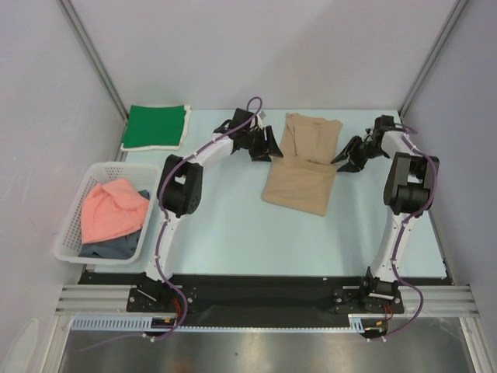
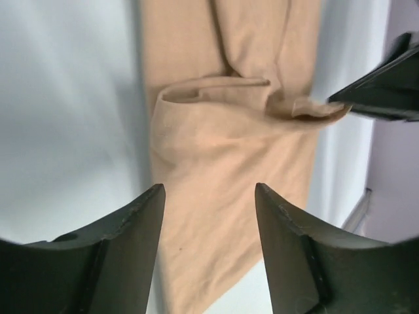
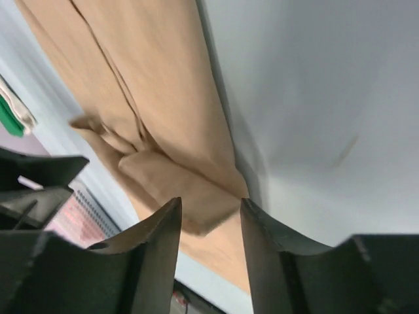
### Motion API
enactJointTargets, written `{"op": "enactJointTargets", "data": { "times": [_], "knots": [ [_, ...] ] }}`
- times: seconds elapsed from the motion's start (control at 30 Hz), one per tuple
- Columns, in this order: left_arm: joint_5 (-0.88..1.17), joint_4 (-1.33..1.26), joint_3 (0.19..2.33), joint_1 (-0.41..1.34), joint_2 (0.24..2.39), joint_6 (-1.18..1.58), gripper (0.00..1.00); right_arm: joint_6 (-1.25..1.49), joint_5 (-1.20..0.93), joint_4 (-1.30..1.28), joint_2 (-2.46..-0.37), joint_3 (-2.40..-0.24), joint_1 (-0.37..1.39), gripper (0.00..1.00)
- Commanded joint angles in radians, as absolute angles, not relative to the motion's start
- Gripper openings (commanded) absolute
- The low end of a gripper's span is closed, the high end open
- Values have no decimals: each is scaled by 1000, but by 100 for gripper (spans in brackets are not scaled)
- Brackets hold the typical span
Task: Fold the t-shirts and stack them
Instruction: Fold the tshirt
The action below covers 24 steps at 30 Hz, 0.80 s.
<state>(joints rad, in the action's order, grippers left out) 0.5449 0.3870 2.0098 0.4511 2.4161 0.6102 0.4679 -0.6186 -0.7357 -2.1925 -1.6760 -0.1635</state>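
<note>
A tan t-shirt (image 1: 301,167) lies partly folded at the middle back of the table, with its far half narrower than its near half. My left gripper (image 1: 270,149) hovers at its left edge and my right gripper (image 1: 342,162) at its right edge. In the left wrist view the left gripper (image 2: 208,190) is open, with the tan t-shirt (image 2: 222,131) beyond it and nothing held. In the right wrist view the right gripper (image 3: 209,201) is open by a narrower gap above a folded corner of the tan t-shirt (image 3: 150,85). A green t-shirt (image 1: 157,126) lies folded at the back left.
A white lattice basket (image 1: 71,233) stands at the left edge and holds a pink t-shirt (image 1: 114,210) on top of a dark grey-blue t-shirt (image 1: 116,247). Grey walls enclose the table on the left, back and right.
</note>
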Motion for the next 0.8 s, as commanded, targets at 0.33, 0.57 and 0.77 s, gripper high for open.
{"op": "enactJointTargets", "data": {
  "times": [0.33,0.57,0.77],
  "knots": [
    [521,519,1751,416,2060,295,75,371,-405,-809,-1875,-1489,-117,71],
    [595,341,1433,463,1944,299,64,462,-514,-597,-1514,-1016,-97,65],
    [545,405,1443,474,1990,357,73,477,-624,-530,-1499,-835,-88,68]
  ]
}}
